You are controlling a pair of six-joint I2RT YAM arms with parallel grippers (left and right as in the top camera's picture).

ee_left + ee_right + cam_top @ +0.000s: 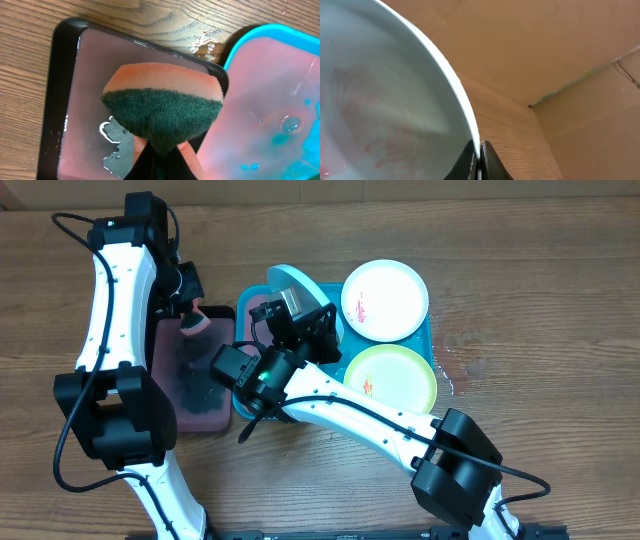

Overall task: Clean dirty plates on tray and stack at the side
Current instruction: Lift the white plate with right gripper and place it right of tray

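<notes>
Plates: the light blue plate is lifted off the tray and tipped up steeply over the tray's left end. Right wrist view shows faint red smears on its face, so it reads as not yet clean. The white plate and the yellow-green plate lie flat at the tray's right end, both with red marks.

Right gripper: jaws closed to a thin slit, pinching the blue plate by its rim.

Left gripper: clamped on the sponge, green scouring side toward the wrist camera. It hangs over the black tray, just outside the teal tray's left rim. Pinkish water sits in both trays.

Key relation: the raised plate lies to the right of the sponge, across the tray's back rim, near but not touching. From overhead its long edge runs obliquely across the left end of the tray. The left arm is the nearer one, and it carries the scrubber. My guess is that the scrub needs the sponge brought rightward onto the smeared face. Which face is turned toward the sponge, I cannot tell.
</notes>
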